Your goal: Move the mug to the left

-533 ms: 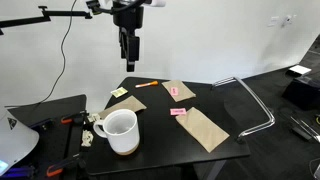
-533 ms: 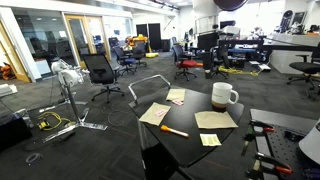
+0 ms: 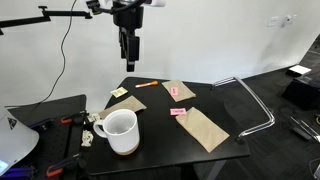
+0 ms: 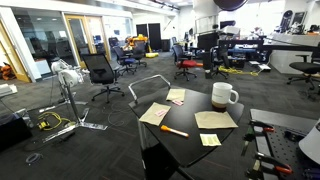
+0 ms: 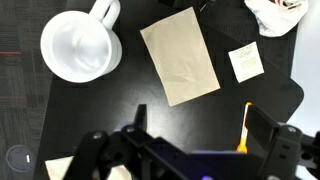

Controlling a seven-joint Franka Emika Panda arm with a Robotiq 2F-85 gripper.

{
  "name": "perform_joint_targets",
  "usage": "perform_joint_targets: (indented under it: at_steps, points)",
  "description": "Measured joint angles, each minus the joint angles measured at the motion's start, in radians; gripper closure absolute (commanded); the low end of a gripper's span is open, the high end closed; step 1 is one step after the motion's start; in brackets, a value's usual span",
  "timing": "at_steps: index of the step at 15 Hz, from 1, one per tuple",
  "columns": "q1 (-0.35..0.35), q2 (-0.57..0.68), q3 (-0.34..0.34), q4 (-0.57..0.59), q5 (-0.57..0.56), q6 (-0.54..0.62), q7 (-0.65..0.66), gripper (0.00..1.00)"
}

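The white mug (image 3: 120,130) with a brown base band stands near the front left edge of the black table (image 3: 160,135). It also shows in an exterior view (image 4: 223,96) and at the top left of the wrist view (image 5: 80,45), handle up. My gripper (image 3: 127,58) hangs high above the table's far side, open and empty; in the wrist view its fingers (image 5: 200,128) frame bare tabletop. It is well apart from the mug.
Brown paper packets (image 3: 207,128) (image 5: 180,55) lie on the table, with pink and yellow sticky notes (image 3: 178,112) (image 5: 245,60). An orange marker (image 5: 244,130) lies by one finger. A metal handle is fixed to the table's edge. Crumpled paper (image 5: 275,15) lies at a corner.
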Motion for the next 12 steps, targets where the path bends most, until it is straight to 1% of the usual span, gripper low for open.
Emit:
perform_joint_targets:
  at_steps: [4,12]
  points:
    - [-0.008,-0.004,0.001,0.009,-0.013,0.000,0.030,0.00]
    - [-0.068,-0.045,0.001,0.040,-0.080,-0.004,0.165,0.00]
